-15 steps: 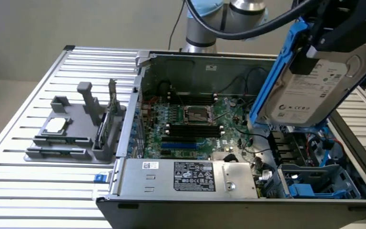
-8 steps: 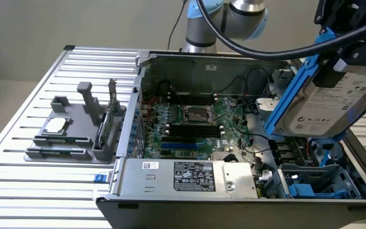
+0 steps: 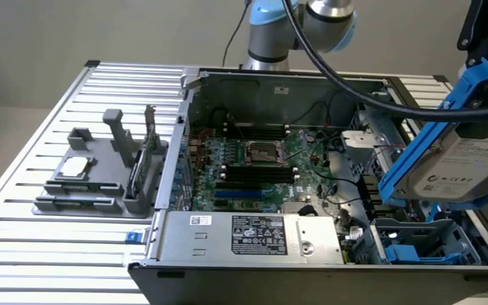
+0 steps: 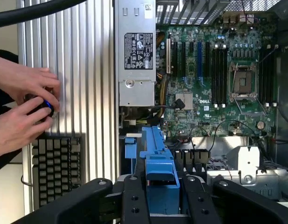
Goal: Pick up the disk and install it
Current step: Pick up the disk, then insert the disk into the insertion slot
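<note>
The disk, a silver-grey hard drive with a white label and blue carrier rails, hangs tilted on edge at the exterior view's right. It is above the right end of the open computer case. My gripper comes down from the top right corner and is shut on the disk's upper end. In the wrist view the blue carrier of the disk runs out between the black fingers of my gripper. Below the disk lies a drive bay with blue plastic parts.
The case holds a green motherboard and a big silver power-supply box. A grey fixture with a small square chip stands on the slatted table at the exterior view's left. A person's hands are over the table's edge, and a keyboard lies on the table.
</note>
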Action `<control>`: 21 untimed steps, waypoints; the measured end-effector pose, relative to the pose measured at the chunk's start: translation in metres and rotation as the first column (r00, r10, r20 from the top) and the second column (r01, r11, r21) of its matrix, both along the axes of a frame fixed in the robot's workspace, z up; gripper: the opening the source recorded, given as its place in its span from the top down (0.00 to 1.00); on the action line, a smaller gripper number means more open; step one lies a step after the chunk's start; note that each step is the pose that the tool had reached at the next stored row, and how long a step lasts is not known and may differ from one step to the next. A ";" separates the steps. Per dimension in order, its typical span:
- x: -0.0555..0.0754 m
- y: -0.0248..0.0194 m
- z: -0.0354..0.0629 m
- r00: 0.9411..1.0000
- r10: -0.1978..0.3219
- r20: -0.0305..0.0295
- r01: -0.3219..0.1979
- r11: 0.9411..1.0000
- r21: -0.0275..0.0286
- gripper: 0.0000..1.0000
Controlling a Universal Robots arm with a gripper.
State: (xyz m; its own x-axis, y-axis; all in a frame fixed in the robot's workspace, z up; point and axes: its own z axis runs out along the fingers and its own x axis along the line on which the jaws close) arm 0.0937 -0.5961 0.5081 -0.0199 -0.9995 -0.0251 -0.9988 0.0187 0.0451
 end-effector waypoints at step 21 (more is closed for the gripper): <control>0.019 -0.0051 -0.0288 1.000 0.000 0.006 0.000 1.000 0.001 0.67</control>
State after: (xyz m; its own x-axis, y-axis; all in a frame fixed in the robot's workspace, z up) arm 0.1126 -0.6012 0.4793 -0.0197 -0.9995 -0.0266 -0.9991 0.0187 0.0390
